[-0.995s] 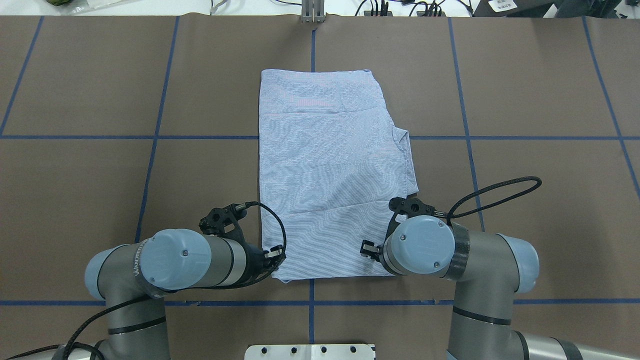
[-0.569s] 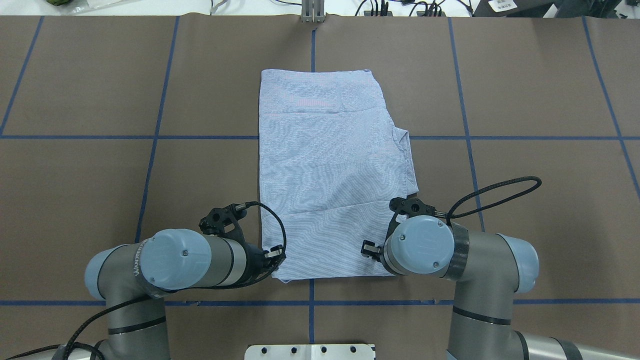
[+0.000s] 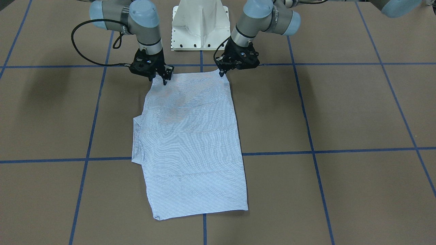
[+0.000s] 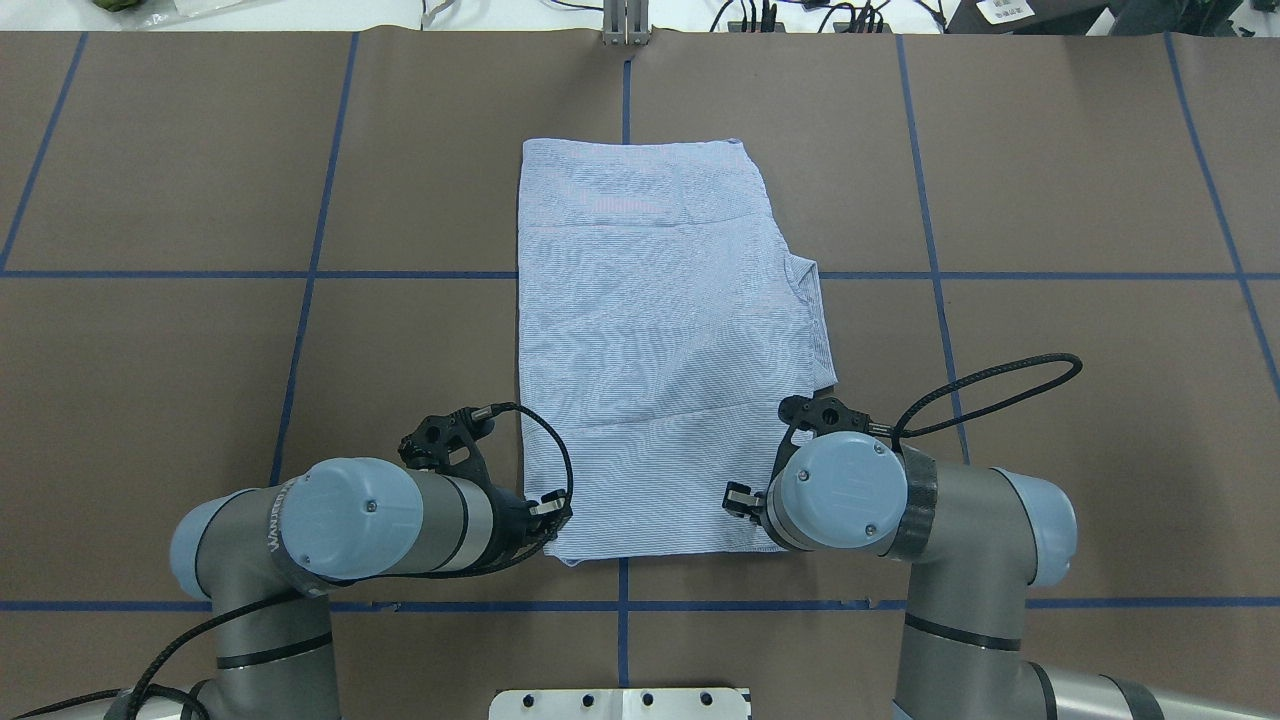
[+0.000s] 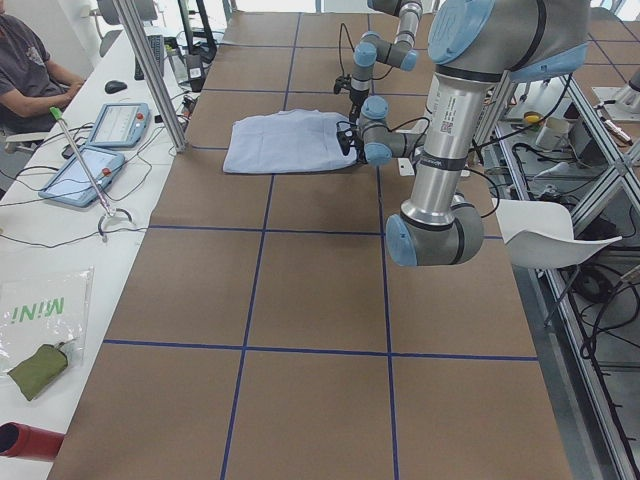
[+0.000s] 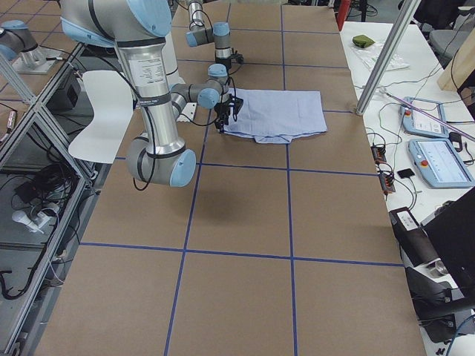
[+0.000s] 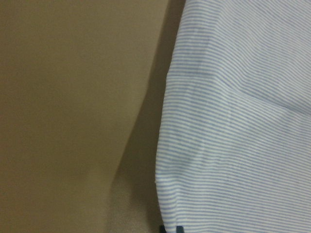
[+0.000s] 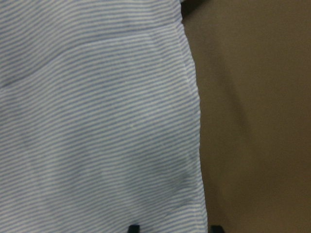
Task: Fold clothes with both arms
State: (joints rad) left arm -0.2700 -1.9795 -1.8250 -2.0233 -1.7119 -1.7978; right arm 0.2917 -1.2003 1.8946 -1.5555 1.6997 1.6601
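Shirt (image 4: 650, 350) — light-blue, finely white-striped — lies flat at the middle of the table (image 4: 200, 350), folded to a long rectangle with a small flap jutting toward the robot's right. Right gripper (image 3: 158, 79) fingers stand spread astride the near right corner. The left gripper (image 3: 223, 72) sits at the near left corner — its fingers are closed.

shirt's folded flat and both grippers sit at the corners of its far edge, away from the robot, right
No: the left gripper and right gripper sit at the corners of the shirt nearest the base, as the front-facing view shows. The rest holds.
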